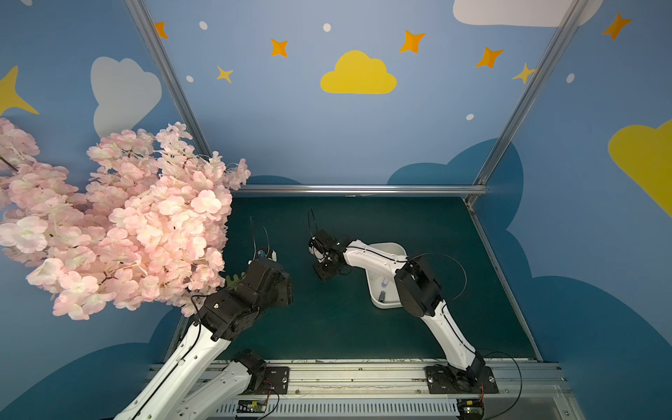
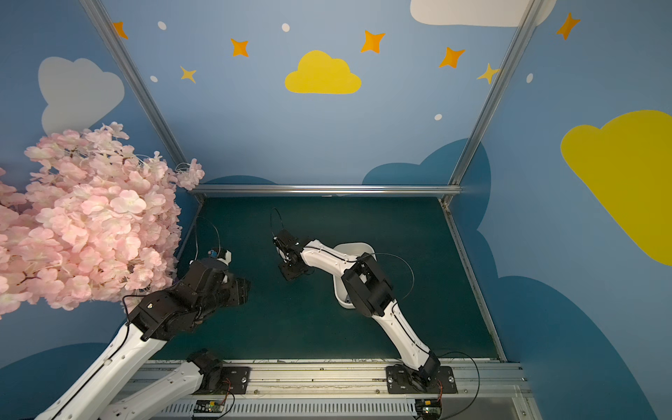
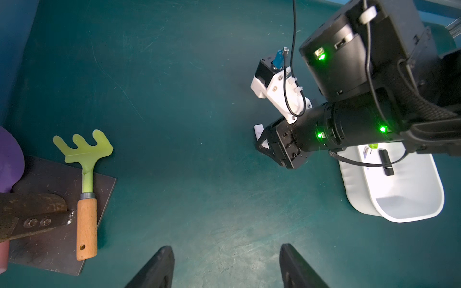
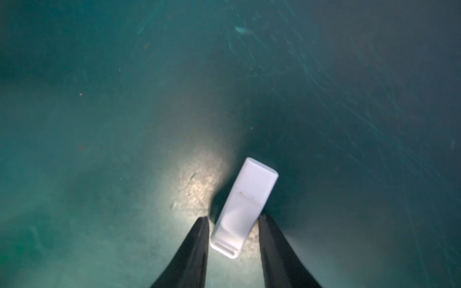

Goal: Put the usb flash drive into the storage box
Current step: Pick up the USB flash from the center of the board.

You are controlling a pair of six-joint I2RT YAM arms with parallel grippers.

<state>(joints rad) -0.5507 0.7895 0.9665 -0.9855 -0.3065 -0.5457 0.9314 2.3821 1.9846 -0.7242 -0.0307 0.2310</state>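
Observation:
A white usb flash drive (image 4: 247,199) sits between the fingers of my right gripper (image 4: 233,218), which has closed in on its long sides just above the green mat. From the left wrist view its white tip (image 3: 258,129) pokes out past that gripper (image 3: 263,145). In both top views the right gripper (image 1: 323,271) (image 2: 291,272) is near the table's middle, left of the white storage box (image 1: 394,249) (image 2: 358,246). The box (image 3: 399,214) holds a black flash drive (image 3: 386,162) and other small items. My left gripper (image 3: 225,246) hangs open and empty over bare mat.
A green toy rake with a wooden handle (image 3: 86,199) lies on a dark metal plate (image 3: 57,249) beside a purple object (image 3: 10,159). The pink blossom tree (image 1: 127,225) overhangs the table's left side above my left arm. Metal rails border the mat.

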